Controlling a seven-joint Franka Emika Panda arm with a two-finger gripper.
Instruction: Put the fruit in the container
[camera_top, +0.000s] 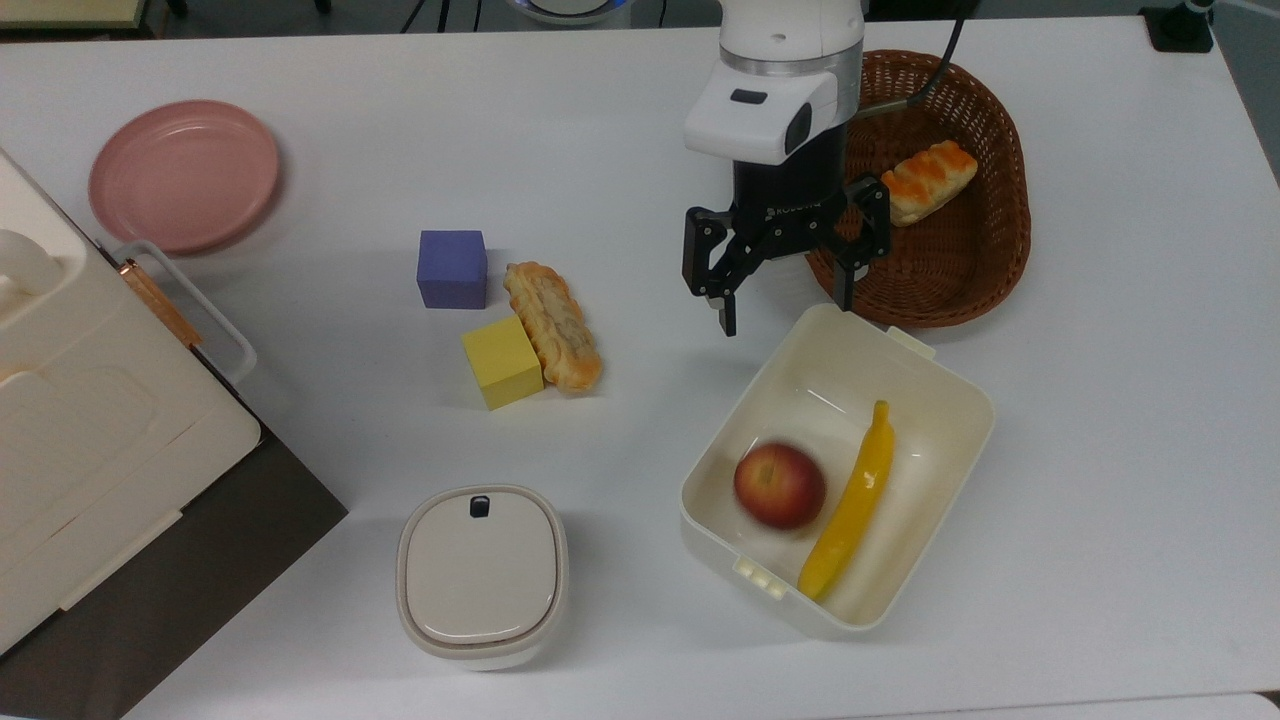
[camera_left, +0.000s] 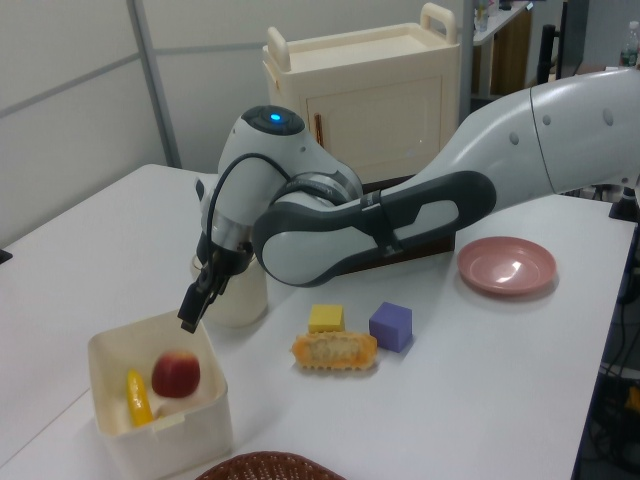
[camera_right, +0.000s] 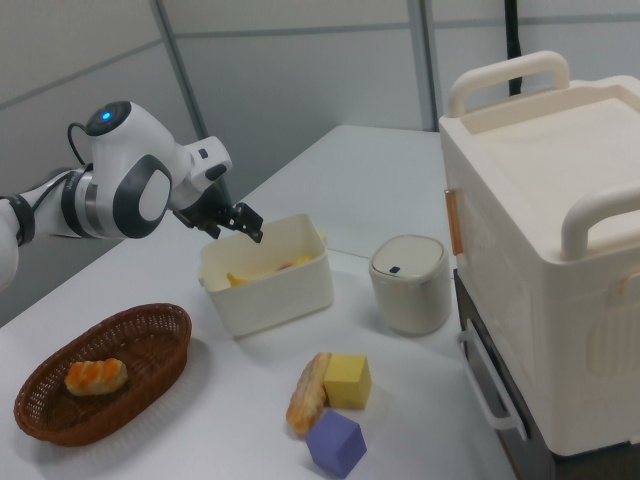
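Cream-white rectangular plastic tub (camera_top: 905, 350) holding round red apple (camera_top: 780, 485) beside long yellow banana (camera_top: 850, 505); tool (camera_top: 787, 300) open and empty above tub's rim, brown wicker basket (camera_top: 990, 260) adjacent.

— What do you see from the right view?
— You have the gripper (camera_right: 237, 223) hanging over the container's (camera_right: 268, 280) far rim, a wicker basket (camera_right: 150, 340) holding a pastry (camera_right: 96, 376) nearby.
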